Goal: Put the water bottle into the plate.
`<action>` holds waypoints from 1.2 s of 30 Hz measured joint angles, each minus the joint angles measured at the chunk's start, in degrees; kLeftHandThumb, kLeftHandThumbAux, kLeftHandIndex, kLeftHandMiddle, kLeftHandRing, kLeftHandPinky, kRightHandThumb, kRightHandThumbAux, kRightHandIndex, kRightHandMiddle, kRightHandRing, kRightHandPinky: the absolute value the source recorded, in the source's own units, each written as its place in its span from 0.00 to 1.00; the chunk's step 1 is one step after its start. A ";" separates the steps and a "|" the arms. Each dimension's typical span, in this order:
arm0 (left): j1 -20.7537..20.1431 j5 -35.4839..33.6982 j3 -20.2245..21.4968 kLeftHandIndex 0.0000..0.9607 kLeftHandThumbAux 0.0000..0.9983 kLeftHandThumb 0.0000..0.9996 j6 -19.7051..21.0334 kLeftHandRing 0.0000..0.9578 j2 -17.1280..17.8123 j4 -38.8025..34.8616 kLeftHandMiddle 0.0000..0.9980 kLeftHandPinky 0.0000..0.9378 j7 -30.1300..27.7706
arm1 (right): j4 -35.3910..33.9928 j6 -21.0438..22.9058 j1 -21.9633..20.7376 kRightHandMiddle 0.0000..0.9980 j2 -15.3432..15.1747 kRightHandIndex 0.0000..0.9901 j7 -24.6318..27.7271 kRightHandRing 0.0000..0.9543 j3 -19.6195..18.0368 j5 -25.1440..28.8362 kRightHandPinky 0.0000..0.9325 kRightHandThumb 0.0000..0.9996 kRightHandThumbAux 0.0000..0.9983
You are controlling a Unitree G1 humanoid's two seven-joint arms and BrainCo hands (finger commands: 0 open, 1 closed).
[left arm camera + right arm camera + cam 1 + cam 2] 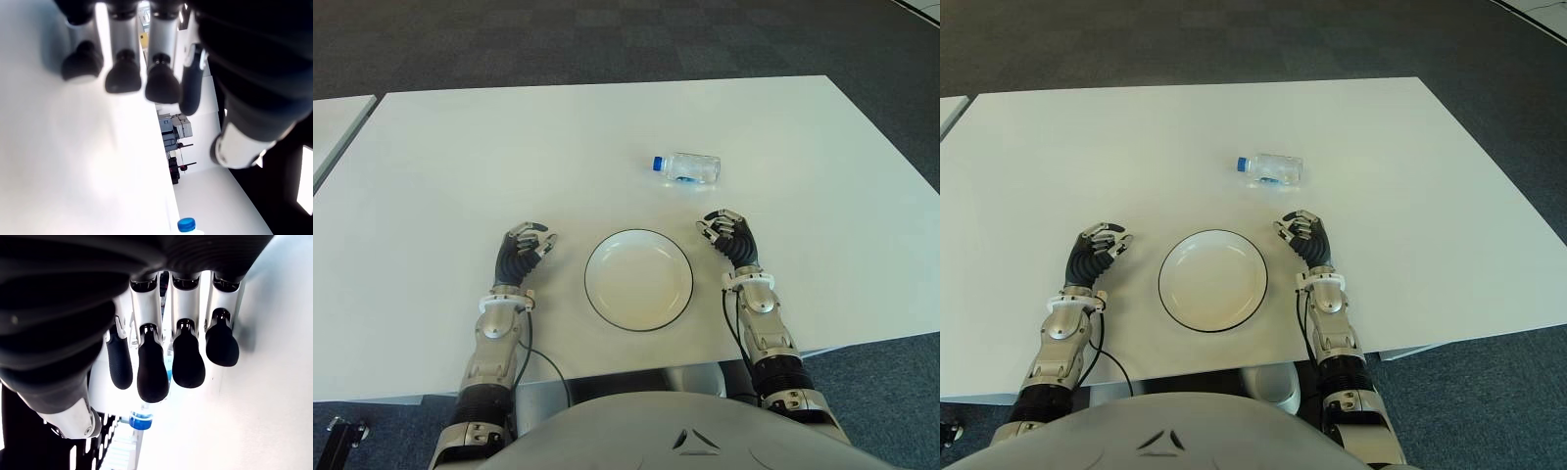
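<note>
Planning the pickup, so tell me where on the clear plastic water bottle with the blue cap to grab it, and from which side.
Grip the clear plastic water bottle around its mid-body, coming down from above with the right hand, which sits nearest, just in front of it. The bottle lies on its side on the white table, cap toward the robot's left, so fingers should probably close across its width. The white round plate lies between both hands.

A bottle point(687, 167) lies on the table point(460, 157) beyond the plate point(638, 279); both hands, left point(522, 253) and right point(731, 235), flank the plate.
</note>
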 measured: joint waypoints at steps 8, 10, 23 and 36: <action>-0.37 0.01 0.02 0.46 0.72 0.71 -0.43 0.87 0.00 0.63 0.83 0.88 0.00 | 0.00 0.07 -0.05 0.73 -0.01 0.44 0.00 0.76 0.00 0.00 0.79 0.71 0.73; -0.41 0.01 0.02 0.46 0.72 0.71 -0.53 0.87 -0.01 0.73 0.83 0.89 0.01 | 0.00 0.08 -0.06 0.73 -0.01 0.44 0.01 0.76 0.00 0.00 0.79 0.71 0.73; -0.42 0.04 0.00 0.46 0.72 0.71 -0.85 0.88 -0.20 0.87 0.84 0.90 0.15 | -0.27 0.13 -0.83 0.71 -0.46 0.44 -1.09 0.76 0.35 -1.66 0.79 0.71 0.73; 0.24 0.22 -0.22 0.46 0.72 0.71 0.09 0.88 -1.13 -0.62 0.84 0.90 0.66 | -3.36 3.49 -9.41 0.53 -4.29 0.42 -8.85 0.54 3.76 -15.26 0.52 0.70 0.73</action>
